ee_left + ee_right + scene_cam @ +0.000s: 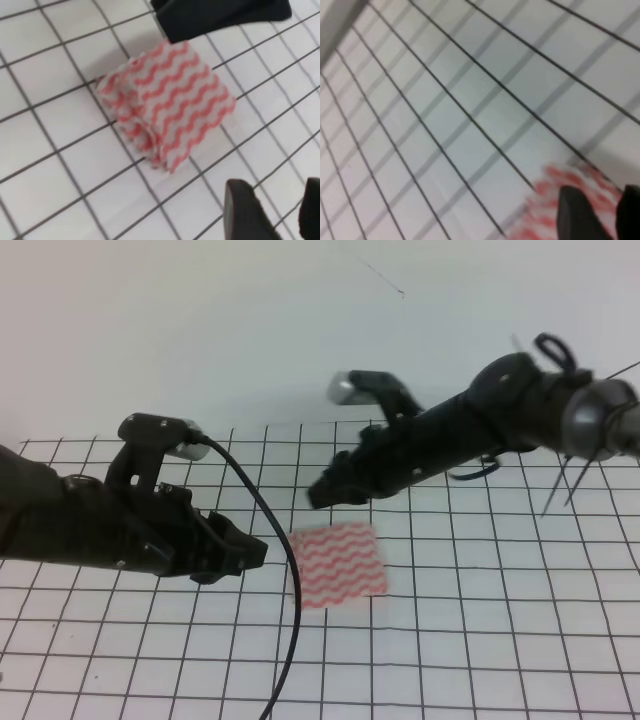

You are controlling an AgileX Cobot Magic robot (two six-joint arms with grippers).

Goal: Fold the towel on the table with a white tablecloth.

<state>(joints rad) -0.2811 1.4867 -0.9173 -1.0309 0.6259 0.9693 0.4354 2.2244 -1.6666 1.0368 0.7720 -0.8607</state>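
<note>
Two grippers hang over the table, and neither holds anything. Our left gripper (250, 552) sits just left of the towel (338, 563), well above the cloth, its tip pointing at the towel's left edge. In the left wrist view two dark fingertips (245, 212) show at the lower right with a narrow strip of tablecloth between them, so we read the jaws as slightly parted, with nothing in them. Our right gripper (322, 492) hangs above and just behind the towel's far left corner. In the right wrist view its fingertips (580, 212) stand a little apart over striped cloth, but the picture is blurred and we cannot tell whether they touch the towel or are merely above it.

Out from the hands, the towel lies flat on the gridded tablecloth (480, 640) near the middle of the table, already a compact, nearly square packet. The left wrist view shows stacked layers along one edge, so we judge that at least one fold is in place. It has little long axis left; its sides run slightly askew to the grid lines.

Both grippers crowd the towel's left side, the left one nearer the near-left edge and the right one nearer the far-left corner. Any further fold would likely start from that side, carried rightward.
</note>
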